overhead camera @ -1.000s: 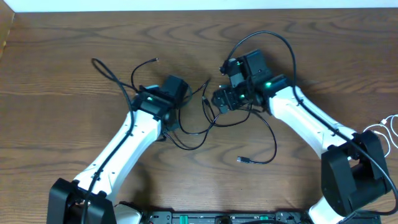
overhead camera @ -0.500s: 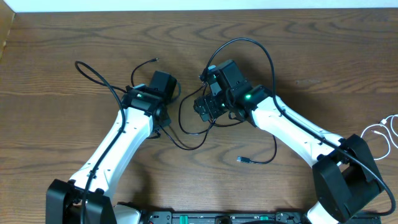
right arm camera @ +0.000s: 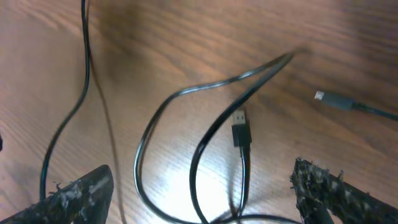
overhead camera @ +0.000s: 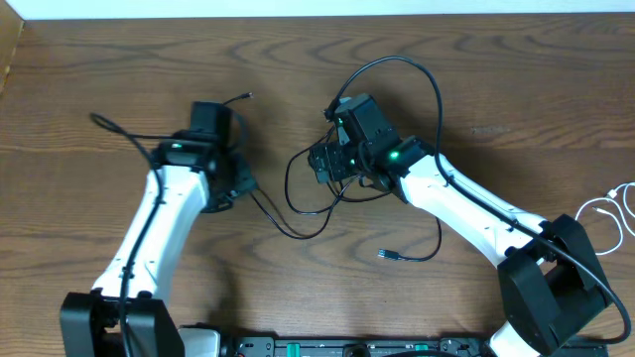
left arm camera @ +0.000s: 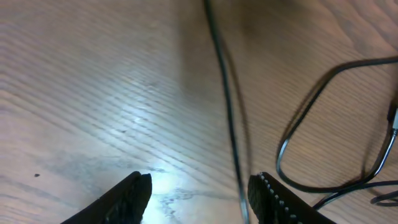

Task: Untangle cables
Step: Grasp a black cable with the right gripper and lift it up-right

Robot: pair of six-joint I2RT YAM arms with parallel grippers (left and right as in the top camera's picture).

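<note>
Left pincer (left arm camera: 200, 180) and right pincer (right arm camera: 202, 168) gape empty; black cables (right arm camera: 241, 134) run off-frame, blurred.

The left arm (overhead camera: 149, 223) and right arm (overhead camera: 466, 203) have smooth white links, black joints (overhead camera: 551, 273) and a small green light (overhead camera: 395, 154) near each wrist. The left gripper (left arm camera: 199, 193) has dark fingers (left arm camera: 127, 196) with a toothed edge; the right gripper (right arm camera: 202, 193) has grey, rough-edged ones.
</note>
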